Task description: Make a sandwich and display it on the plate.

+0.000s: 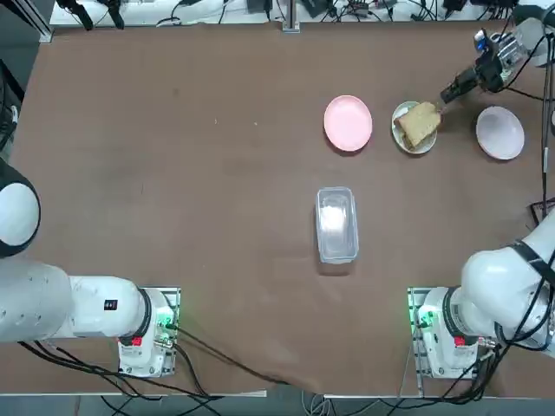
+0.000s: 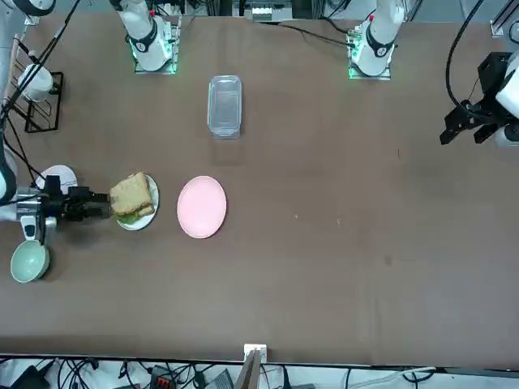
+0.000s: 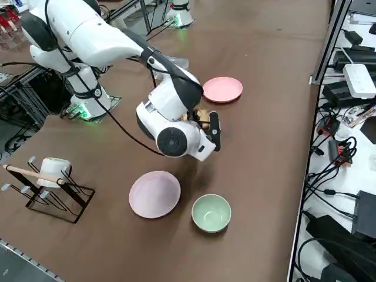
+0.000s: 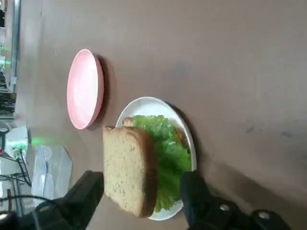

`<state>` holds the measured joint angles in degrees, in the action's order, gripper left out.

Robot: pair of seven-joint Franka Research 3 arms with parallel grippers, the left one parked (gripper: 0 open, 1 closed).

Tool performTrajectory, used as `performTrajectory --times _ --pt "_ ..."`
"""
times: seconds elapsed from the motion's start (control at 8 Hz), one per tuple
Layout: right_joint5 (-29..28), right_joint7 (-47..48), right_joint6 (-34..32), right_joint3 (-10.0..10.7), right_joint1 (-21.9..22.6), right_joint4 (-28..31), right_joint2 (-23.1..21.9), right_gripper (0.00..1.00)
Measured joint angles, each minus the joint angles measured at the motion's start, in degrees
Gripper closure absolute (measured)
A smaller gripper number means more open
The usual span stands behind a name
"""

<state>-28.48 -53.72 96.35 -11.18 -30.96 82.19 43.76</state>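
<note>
Sandwich point(image 4: 139, 165) on white plate point(image 4: 144, 103), bottom slice mostly hidden by lettuce; right gripper point(image 4: 144, 201) fingers released, backed off above and beside it, not touching.

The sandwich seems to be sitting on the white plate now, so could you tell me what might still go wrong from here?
The top bread slice sits offset from the lettuce, overhanging the white plate; it could slide off. The right gripper is open, and its fingers are already clear of the sandwich, so pulling away shouldn't drag it. The pink plate lies close beside, but leaves the gripper's way back open.
</note>
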Motion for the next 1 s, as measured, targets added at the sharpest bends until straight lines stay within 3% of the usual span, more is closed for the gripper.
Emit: performTrajectory --times 0.38,1.0 --pt "4.2 7.3 -3.7 -0.1 0.4 -8.0 -2.2 0.00" --pt "17.9 24.7 -5.4 -0.5 5.4 -13.2 -13.9 0.00"
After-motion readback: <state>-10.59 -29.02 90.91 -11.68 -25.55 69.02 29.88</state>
